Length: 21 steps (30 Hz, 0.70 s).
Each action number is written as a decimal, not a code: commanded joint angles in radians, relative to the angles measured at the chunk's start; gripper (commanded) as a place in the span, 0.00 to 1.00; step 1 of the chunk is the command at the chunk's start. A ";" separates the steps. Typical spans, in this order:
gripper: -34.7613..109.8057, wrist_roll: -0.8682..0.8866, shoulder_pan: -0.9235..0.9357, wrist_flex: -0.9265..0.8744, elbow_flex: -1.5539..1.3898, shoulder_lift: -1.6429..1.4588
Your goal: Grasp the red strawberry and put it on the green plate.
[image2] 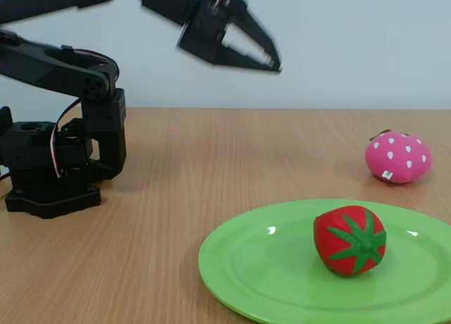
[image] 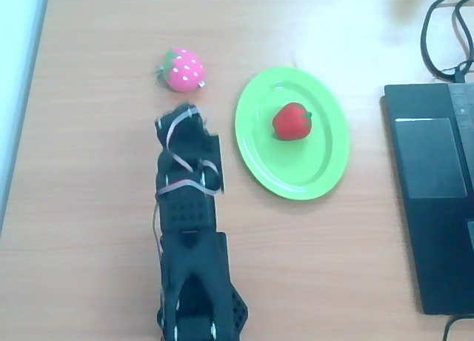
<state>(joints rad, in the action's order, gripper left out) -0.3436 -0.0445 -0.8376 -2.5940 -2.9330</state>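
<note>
Pink strawberry [image: 184, 70] with white dots sits on the wooden desk [image: 96, 170]. Black laptop [image: 433, 193] at the right edge in the overhead view, cables [image: 444, 30] beyond it.

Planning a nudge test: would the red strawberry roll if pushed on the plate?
Probably: the red strawberry looks rounded and lies on its side, so it may wobble. The plate's raised rim would likely stop it. It looks light.

In the overhead view you have the red strawberry on the plate [image: 315, 174] at centre; the dotted strawberry [image: 184, 69] lies upper left of it.
</note>
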 commanded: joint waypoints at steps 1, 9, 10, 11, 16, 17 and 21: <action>0.18 -0.051 -0.015 0.017 -0.163 -0.163; 0.19 0.041 -0.087 0.014 -0.379 -0.336; 0.18 0.044 -0.094 0.012 -0.399 -0.356; 0.18 0.052 -0.095 0.005 -0.408 -0.362; 0.20 0.150 -0.089 -0.069 -0.440 -0.362; 0.20 0.176 -0.086 -0.097 -0.445 -0.362; 0.20 0.232 -0.075 -0.189 -0.456 -0.362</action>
<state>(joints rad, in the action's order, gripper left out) -0.1289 -0.1166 -0.9695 -3.0296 -3.2735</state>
